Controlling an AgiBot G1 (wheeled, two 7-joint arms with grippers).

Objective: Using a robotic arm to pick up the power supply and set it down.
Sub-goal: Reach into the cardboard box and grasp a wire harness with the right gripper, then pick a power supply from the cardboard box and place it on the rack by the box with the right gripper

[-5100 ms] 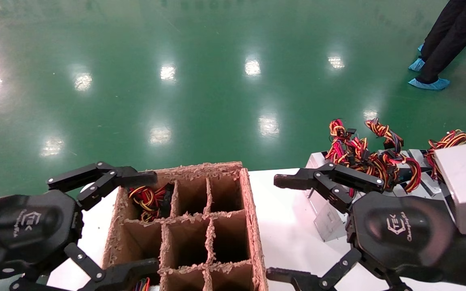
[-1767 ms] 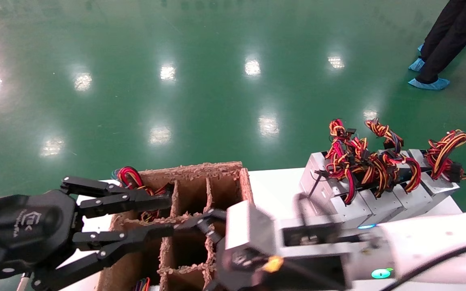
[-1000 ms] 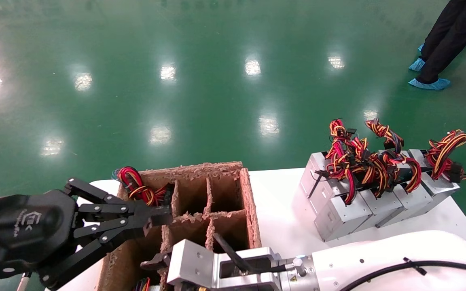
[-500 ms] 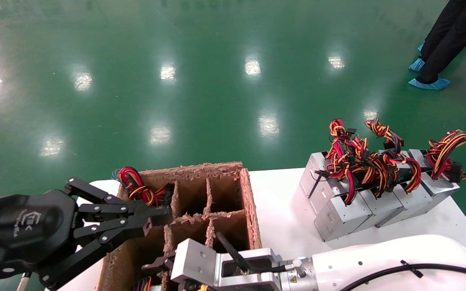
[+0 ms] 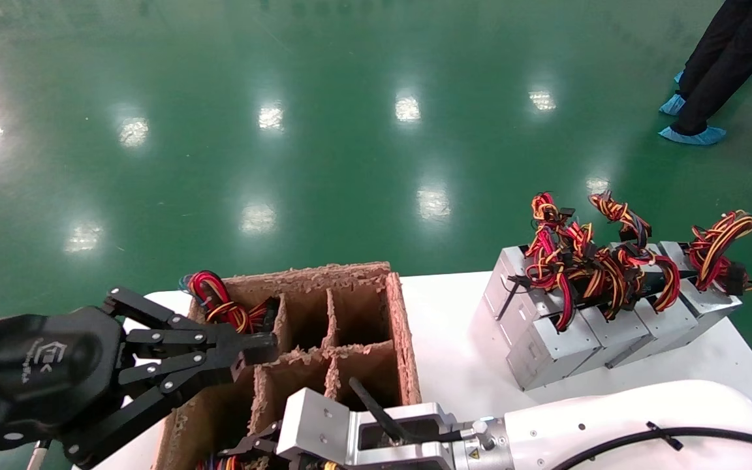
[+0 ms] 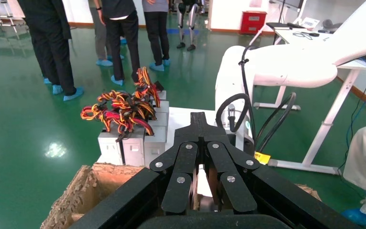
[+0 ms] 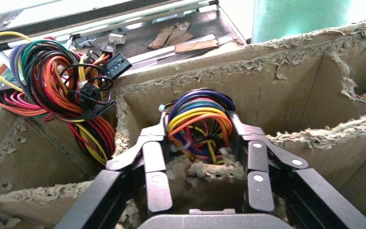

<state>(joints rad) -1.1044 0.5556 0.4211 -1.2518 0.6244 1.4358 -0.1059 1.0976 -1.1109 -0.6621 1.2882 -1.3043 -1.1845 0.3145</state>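
**Right claw around a wire bundle down in the divided box**

The power supply (image 7: 198, 126) sits low in a near compartment of the cardboard box (image 5: 402, 326), and only its coiled bundle of purple, yellow, orange and red wires shows above the frayed divider. Its metal body is hidden. The right gripper (image 7: 198, 143) reaches down into that same cell, one black finger on each side of the coil and close against it. The fingers are still closing onto the wires, though actual contact on the far side cannot be told. In the head view the grey camera block, white forearm and part of the black fingers of this arm show, lying across the box's near edge.

Beside the right gripper, in the neighbouring compartment, a second bundle of red, orange and yellow wires with black connectors (image 7: 52, 86) spills over the cardboard wall.

The left gripper (image 5: 255, 349) hovers at the box's left rim, its fingers (image 6: 198, 143) pressed together with nothing between them. Just beyond its tips, a red and yellow wire loop (image 5: 219, 303) sticks up from the far left cell.

Well off to the right of both grippers, a row of silver power supplies (image 5: 585, 326) stands on the white table (image 5: 454, 365), tangled wires on top. Beyond is green floor, with a person's legs (image 5: 715, 65) at the far right.
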